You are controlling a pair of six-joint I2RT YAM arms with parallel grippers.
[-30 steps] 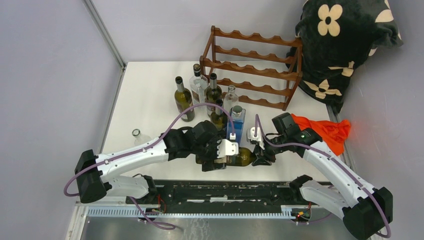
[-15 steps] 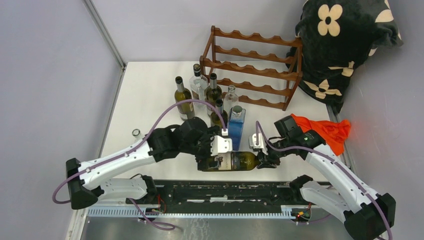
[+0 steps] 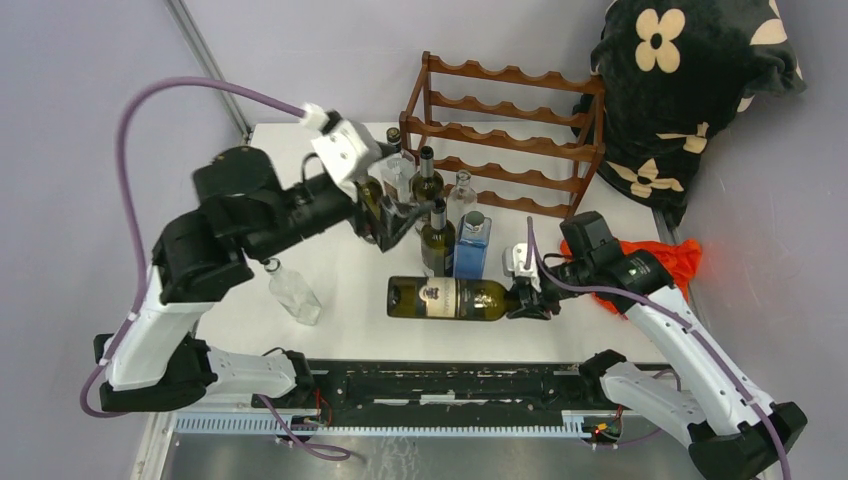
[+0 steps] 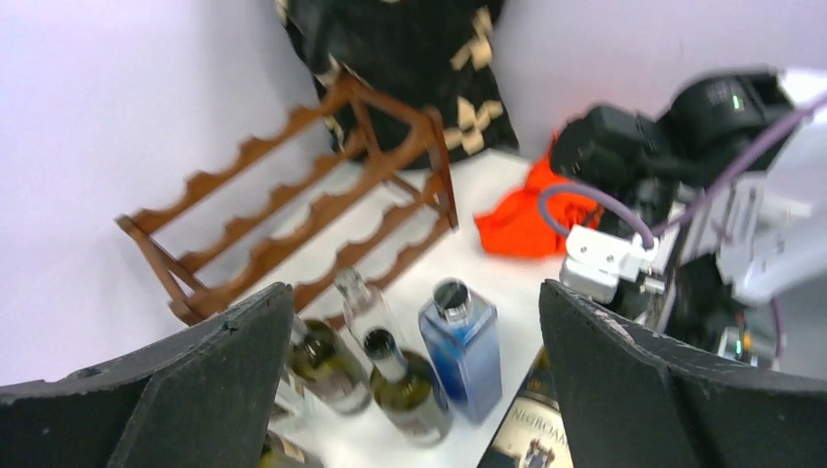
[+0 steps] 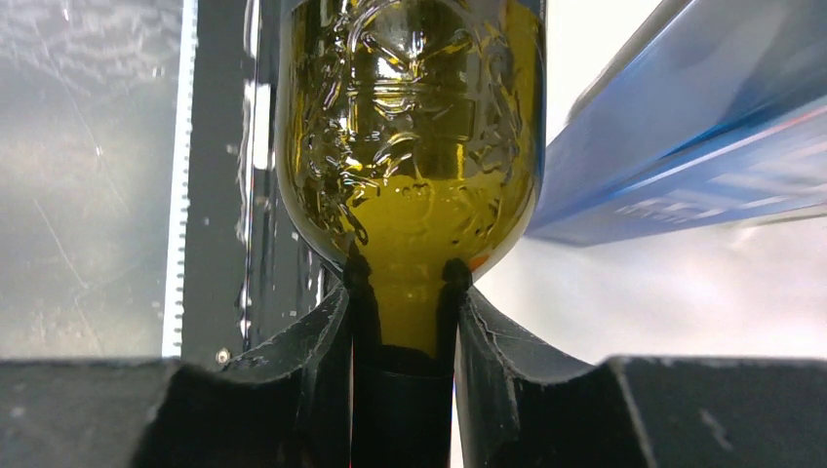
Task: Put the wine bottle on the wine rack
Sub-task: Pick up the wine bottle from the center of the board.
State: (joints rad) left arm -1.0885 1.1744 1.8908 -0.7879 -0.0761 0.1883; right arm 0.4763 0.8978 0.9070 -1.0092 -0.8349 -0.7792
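White tabletop (image 3: pixel 300 180) set into a corner of pale lilac walls, with both arms bolted along its near edge. At the far edge, towards the far right corner, stands the wine rack (image 3: pixel 505 135), reddish-brown with wavy rails in tiers; none of its cradles that I can see holds a bottle. A black cushion with cream flowers (image 3: pixel 680 80) leans against the rack's right end, and an orange cloth (image 3: pixel 670 258) lies at the right edge of the tabletop.

The wine bottle (image 3: pixel 450 298) is held on its side close to the near edge, roughly midway along it, base to the left and neck to the right. The right gripper (image 3: pixel 522 298) has its fingers pinched on the neck just below the shoulder. The wrist view shows green glass clamped between the two dark pads (image 5: pixel 332 351). The bottle hangs clear of the tabletop.

The left gripper (image 3: pixel 395 218) hangs high over a cluster of standing bottles (image 3: pixel 428 185) in front of the rack, fingers spread wide and holding nothing. A blue bottle (image 3: pixel 472 248) stands just behind the held wine bottle. A clear bottle (image 3: pixel 292 290) stands upright towards the left edge.
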